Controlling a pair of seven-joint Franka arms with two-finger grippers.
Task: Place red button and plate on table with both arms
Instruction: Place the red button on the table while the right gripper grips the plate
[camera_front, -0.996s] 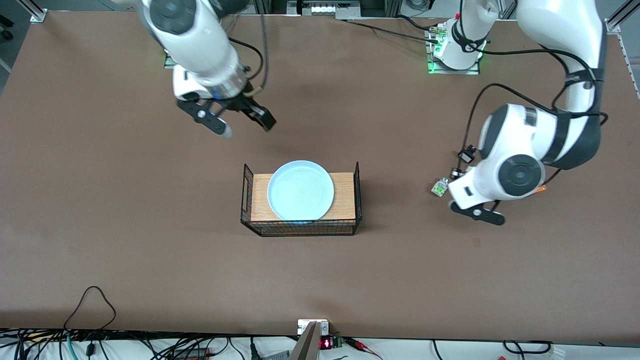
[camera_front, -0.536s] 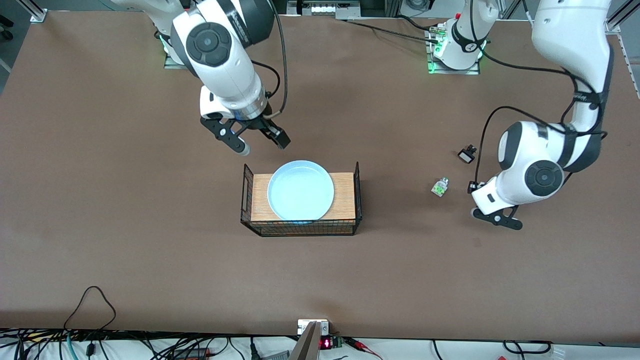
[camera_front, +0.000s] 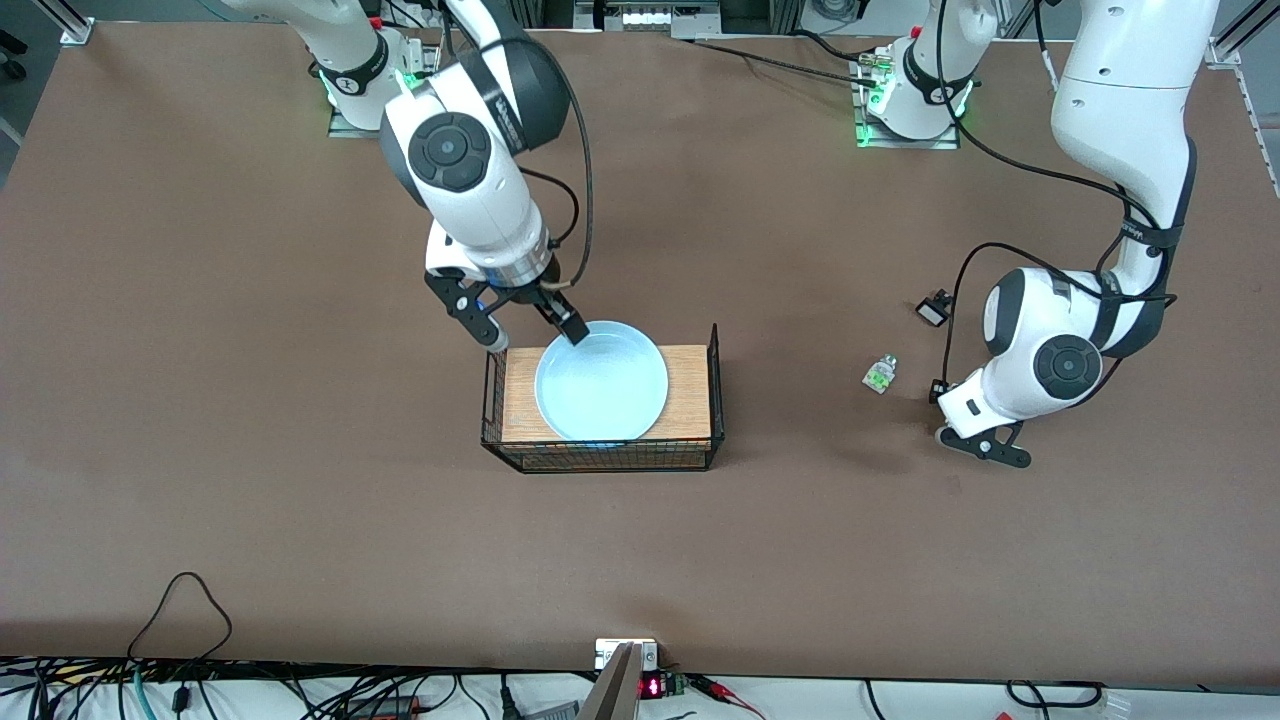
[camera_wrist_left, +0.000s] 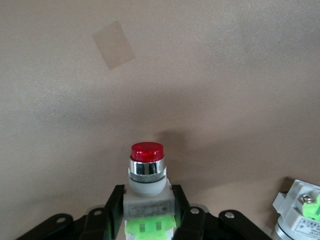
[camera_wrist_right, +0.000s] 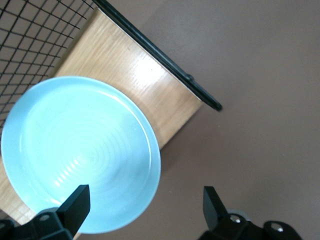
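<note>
Your left gripper (camera_wrist_left: 149, 220) held the red button (camera_wrist_left: 147, 172), a small white blocky push-button part with a green patch and a dark red round cap. The black fingers (camera_wrist_left: 114, 207) pressed against both sides of its white body, and the red cap pointed out past the fingertips toward the matte brown table (camera_front: 250, 450). In the front view this gripper (camera_front: 985, 445) was low at the left arm's end of the table, and the wrist hid the button. Whether the part already touched the tabletop could not be told.

Your right gripper (camera_front: 527, 334) was spread wide and held nothing. It hung over the rim of the round pale light-blue plate (camera_front: 601, 381), which lay on a small wooden board with black wire sides (camera_front: 690, 400). One fingertip (camera_wrist_right: 75, 202) was over the plate's inner surface; the other (camera_wrist_right: 212, 202) was outside the rim, past the board's edge.

Risks from this position:

1. If you release the button above the table, it may roll on its round cap or topple toward the similar white-green part without a red cap (camera_front: 880, 374), which lay just beside the left gripper.
2. If the right fingers descend off-line, the outer one may strike the wire side or the board's edge.
3. A grasp on only the shallow rim is likely weak. The plate may tilt or slip when lifted clear of the wire sides.
</note>
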